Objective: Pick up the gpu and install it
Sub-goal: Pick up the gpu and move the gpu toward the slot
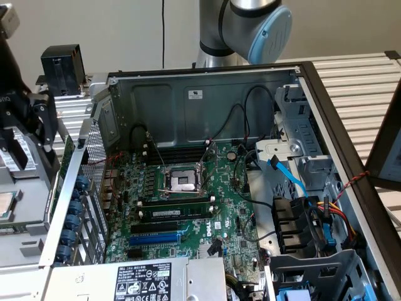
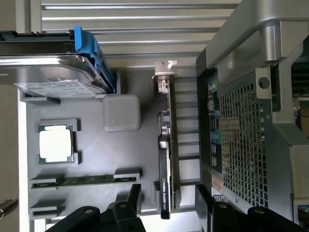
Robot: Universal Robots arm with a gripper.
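Your jaws stand wide open and empty, either side of the end of the gpu; it stands on edge in the grey tray, beside the case. You're mid pick-up, I judge; closing calls for squareness to the card.

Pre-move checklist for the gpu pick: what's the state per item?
1. Fingers open: ok.
2. Gripper empty: ok.
3. gpu standing on edge in the grey tray, untouched: ok.
4. gpu lined up between the fingers: ok.
5. Blue slot on the motherboard empty: ok.
6. Gap from fingers to gpu: cannot tell.
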